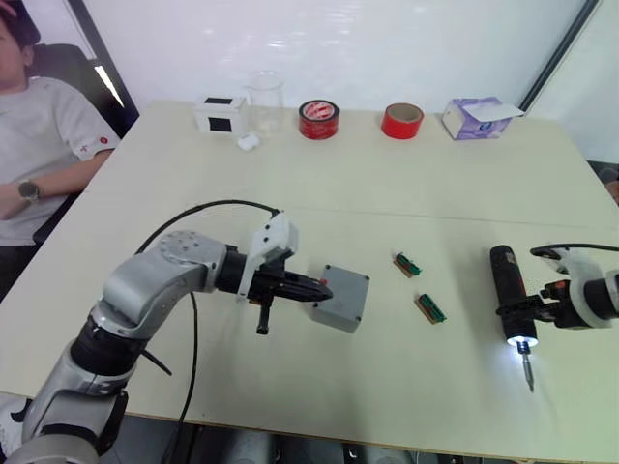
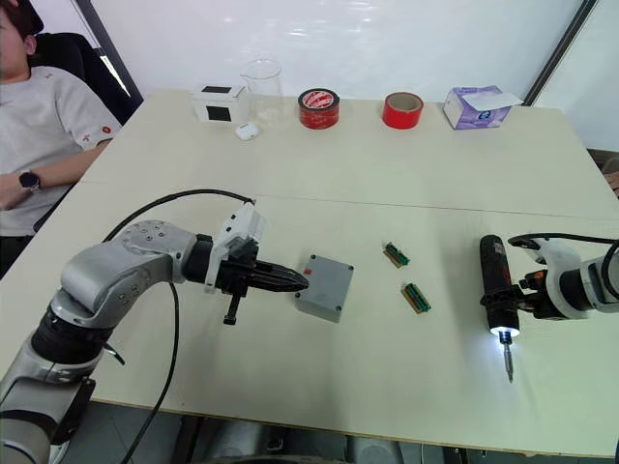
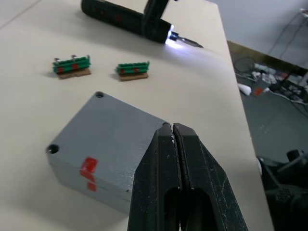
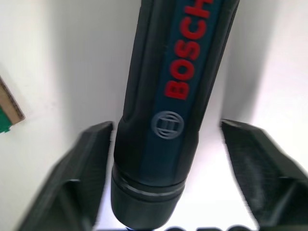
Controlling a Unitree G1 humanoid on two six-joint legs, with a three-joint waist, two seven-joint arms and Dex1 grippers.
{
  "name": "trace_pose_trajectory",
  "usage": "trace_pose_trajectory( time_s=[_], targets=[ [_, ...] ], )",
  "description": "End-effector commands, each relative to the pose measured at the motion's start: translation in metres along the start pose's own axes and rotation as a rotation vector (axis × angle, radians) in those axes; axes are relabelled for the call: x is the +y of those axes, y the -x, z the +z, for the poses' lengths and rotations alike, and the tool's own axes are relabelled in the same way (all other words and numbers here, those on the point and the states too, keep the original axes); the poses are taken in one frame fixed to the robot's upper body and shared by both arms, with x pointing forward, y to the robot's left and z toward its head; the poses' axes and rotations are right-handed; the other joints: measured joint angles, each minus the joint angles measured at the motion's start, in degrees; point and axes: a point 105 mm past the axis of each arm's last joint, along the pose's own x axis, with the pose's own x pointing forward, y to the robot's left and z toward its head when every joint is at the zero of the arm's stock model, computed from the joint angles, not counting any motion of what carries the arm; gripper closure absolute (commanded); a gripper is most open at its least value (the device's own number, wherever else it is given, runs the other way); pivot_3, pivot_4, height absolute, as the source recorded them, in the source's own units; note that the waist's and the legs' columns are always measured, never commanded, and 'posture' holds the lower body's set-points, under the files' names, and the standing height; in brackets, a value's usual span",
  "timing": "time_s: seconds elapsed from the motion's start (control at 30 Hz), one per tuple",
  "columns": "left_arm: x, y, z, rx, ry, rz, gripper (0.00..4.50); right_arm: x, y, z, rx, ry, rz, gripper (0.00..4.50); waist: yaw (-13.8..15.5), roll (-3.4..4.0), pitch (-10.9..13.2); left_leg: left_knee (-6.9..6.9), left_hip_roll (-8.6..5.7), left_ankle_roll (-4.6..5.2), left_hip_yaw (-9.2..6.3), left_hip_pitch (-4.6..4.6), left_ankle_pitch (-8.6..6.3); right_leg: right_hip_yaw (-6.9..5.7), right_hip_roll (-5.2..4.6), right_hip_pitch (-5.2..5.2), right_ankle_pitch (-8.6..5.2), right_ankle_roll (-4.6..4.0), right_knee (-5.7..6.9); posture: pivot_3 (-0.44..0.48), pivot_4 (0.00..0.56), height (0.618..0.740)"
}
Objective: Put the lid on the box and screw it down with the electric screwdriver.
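Box [image 2: 323, 286] sits near the middle of the table [image 2: 319, 193], its flat grey face up and a red mark on the side facing the left gripper [image 2: 290, 281]. That gripper is clenched, fingers pressed together, tips at the box's near edge; from where I stand they seem to touch it, though I can't be sure. Whether the flat top is the lid already seated, I can't tell.

Over on the right lies the screwdriver [image 2: 496, 287], flat on the table, bit pointing toward the robot and its light glowing white at the tip. The right gripper [image 1: 531, 309] is released, its fingers spread to either side of the black barrel without closing on it.

Between box and screwdriver lie two small green-and-brown pieces [image 2: 395, 254], apart from each other. Along the far edge stand a white-and-black box [image 2: 219, 103], a clear beaker [image 2: 261, 80], two red tape rolls [image 2: 318, 107] and a purple tissue box [image 2: 478, 105]. A person [image 2: 34, 116] sits at the far left corner.
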Motion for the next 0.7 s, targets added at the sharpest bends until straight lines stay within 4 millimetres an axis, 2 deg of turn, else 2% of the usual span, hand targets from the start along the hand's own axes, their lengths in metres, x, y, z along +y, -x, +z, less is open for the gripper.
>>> trace_pose_trajectory(
  time_s=[0.03, 0.13, 0.3, 0.43, 0.5, 0.6, 0.7],
  targets=[
    [0.000, 0.004, 0.010, -0.038, -0.015, 0.022, 4.50, -0.004, 0.006, 0.009, -0.045, 0.084, -0.052, 0.04, 0.0, 0.00, 0.0, 0.10, 0.00, 0.00, 0.00, 0.00, 0.00, 0.00, -0.01, 0.04, 0.03, 0.05, 0.00, 0.000, 0.150, 0.740],
    [0.009, 0.012, 0.011, -0.071, 0.028, 0.086, 4.50, 0.009, 0.020, 0.027, -0.141, 0.120, 0.024, 0.04, -0.1, 0.04, 0.0, 0.41, 0.00, 0.05, 0.00, -0.07, -0.03, 0.03, 0.00, 0.07, 0.13, 0.22, 0.02, 0.000, 0.150, 0.740],
    [0.019, 0.022, 0.019, -0.132, 0.065, 0.154, 4.50, 0.024, 0.044, 0.039, -0.230, 0.197, 0.089, 0.04, 0.0, 0.04, 0.0, 0.59, 0.00, 0.05, 0.00, -0.07, -0.03, 0.04, 0.00, 0.08, 0.16, 0.27, 0.16, 0.000, 0.150, 0.740],
    [0.027, 0.033, 0.022, -0.188, 0.112, 0.214, 4.50, 0.029, 0.059, 0.050, -0.296, 0.307, 0.060, 0.04, 0.0, 0.05, 0.0, 0.60, 0.00, 0.05, -0.01, -0.08, -0.04, 0.05, 0.00, 0.07, 0.16, 0.27, 0.17, 0.000, 0.150, 0.740],
    [0.035, 0.040, 0.021, -0.203, 0.131, 0.261, 4.50, 0.040, 0.065, 0.055, -0.330, 0.389, 0.065, 0.04, 0.0, 0.03, 0.0, 0.61, 0.00, 0.05, -0.01, -0.08, -0.04, 0.05, 0.00, 0.07, 0.16, 0.27, 0.17, 0.000, 0.150, 0.740],
    [0.046, 0.049, 0.010, -0.153, 0.130, 0.329, 4.50, 0.070, 0.067, 0.049, -0.334, 0.562, 0.156, 0.04, -0.1, 0.05, 0.0, 0.64, 0.00, 0.05, 0.01, -0.06, -0.03, 0.07, -0.01, 0.07, 0.17, 0.27, 0.22, 0.000, 0.150, 0.740],
    [0.049, 0.045, -0.023, 0.008, 0.094, 0.342, 4.50, 0.105, 0.056, 0.019, -0.260, 0.735, 0.303, 0.04, 0.0, 0.06, 0.0, 0.62, 0.04, 0.05, -0.01, -0.05, -0.04, 0.06, 0.07, 0.04, 0.17, 0.27, 0.27, 0.000, 0.150, 0.740]
  ],
)
